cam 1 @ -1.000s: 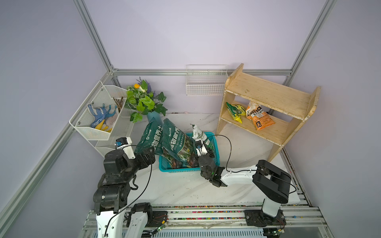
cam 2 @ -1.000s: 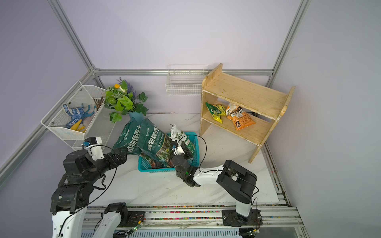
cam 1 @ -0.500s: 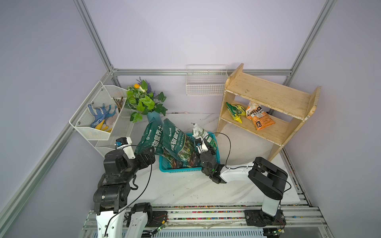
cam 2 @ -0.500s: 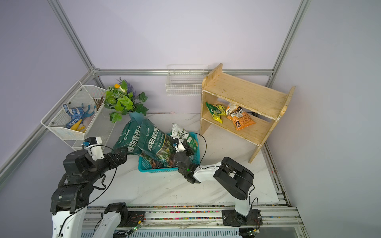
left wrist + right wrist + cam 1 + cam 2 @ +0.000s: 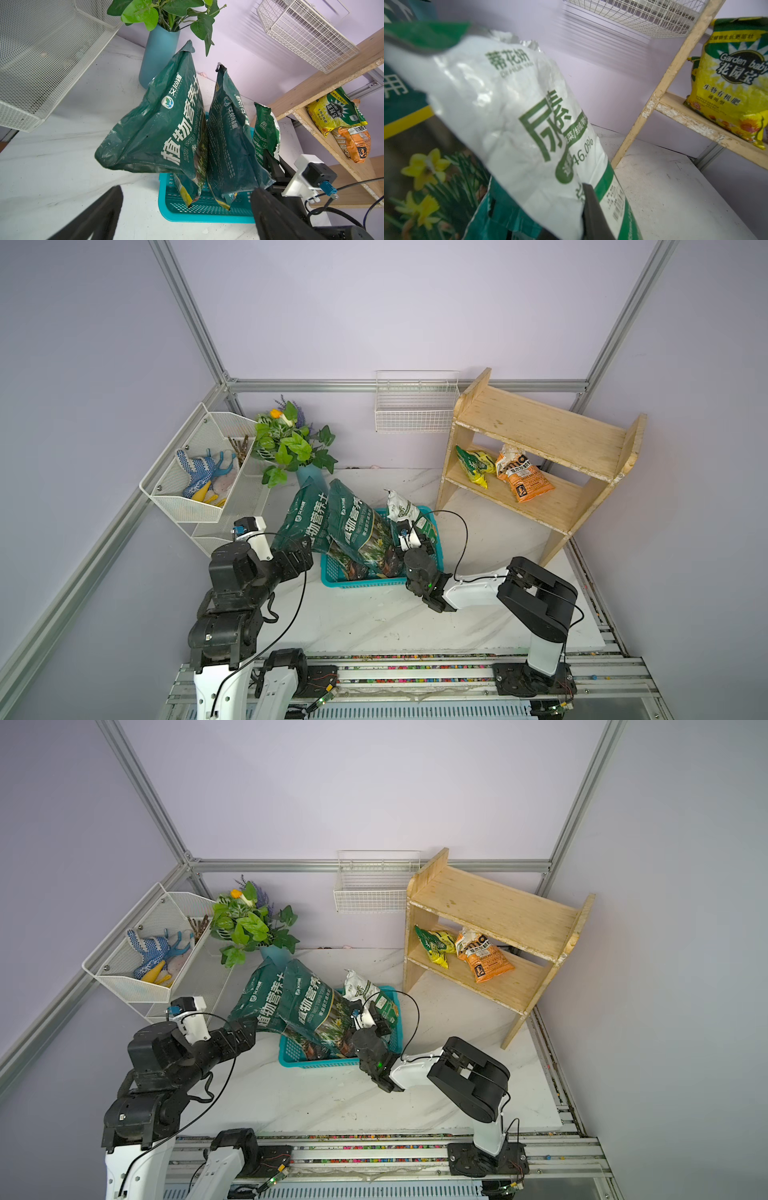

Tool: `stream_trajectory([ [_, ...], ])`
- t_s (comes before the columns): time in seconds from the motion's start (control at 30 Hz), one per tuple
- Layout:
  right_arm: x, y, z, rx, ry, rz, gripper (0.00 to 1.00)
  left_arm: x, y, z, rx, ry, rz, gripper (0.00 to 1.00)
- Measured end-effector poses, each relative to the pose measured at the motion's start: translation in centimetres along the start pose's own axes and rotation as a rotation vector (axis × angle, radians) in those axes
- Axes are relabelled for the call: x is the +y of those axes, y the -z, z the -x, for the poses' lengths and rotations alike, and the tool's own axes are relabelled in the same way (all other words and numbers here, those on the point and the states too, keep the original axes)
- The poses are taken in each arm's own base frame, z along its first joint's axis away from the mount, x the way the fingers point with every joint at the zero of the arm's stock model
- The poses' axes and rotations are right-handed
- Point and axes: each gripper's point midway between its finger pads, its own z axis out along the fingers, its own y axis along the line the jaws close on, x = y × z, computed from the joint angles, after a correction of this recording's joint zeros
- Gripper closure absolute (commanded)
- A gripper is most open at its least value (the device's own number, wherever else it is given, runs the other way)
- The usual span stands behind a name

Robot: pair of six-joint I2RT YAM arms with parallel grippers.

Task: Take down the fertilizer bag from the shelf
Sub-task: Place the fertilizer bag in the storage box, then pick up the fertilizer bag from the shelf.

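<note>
Beside the white fertilizer bag [image 5: 401, 510], stood in the basket [image 5: 365, 581] off the shelf [image 5: 536, 435], the right fingers [image 5: 593, 212] have been brought forward; whether it is pinched cannot be told. It is judged soft and slippery, best taken by its crimped top; the left fingers [image 5: 104, 209] are spread.

My two head cameras look steeply down from above my base, sharing nearly the whole table [image 5: 374, 622] with the shelf [image 5: 540, 435] upper right, while my wrist cameras sit low and close, both facing the shelf's yellow bag [image 5: 332, 112].
</note>
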Motion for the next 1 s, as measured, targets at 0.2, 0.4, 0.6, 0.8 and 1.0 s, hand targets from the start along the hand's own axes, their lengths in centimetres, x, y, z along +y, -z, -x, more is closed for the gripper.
stream_trajectory([
  [0.2, 0.8, 2.1, -1.5, 0.038, 0.003, 0.102, 0.37, 0.0, 0.0, 0.0, 0.0, 0.0, 0.0, 0.0],
  [0.4, -0.9, 4.5, -1.1, 0.089, 0.039, 0.135, 0.26, 0.0, 0.0, 0.0, 0.0, 0.0, 0.001, 0.0],
  [0.6, -3.6, 6.9, 5.6, 0.025, -0.05, 0.168, 0.17, 0.0, 0.0, 0.0, -0.001, 0.001, 0.002, 0.0],
  [0.8, -8.7, 7.2, 16.2, -0.069, -0.201, 0.089, 0.1, 0.0, 0.0, 0.0, -0.001, 0.001, 0.002, 0.0],
  [1.0, -17.1, 3.3, 21.7, -0.021, -0.268, -0.134, 0.12, 0.0, 0.0, 0.0, -0.001, 0.001, 0.002, 0.0],
])
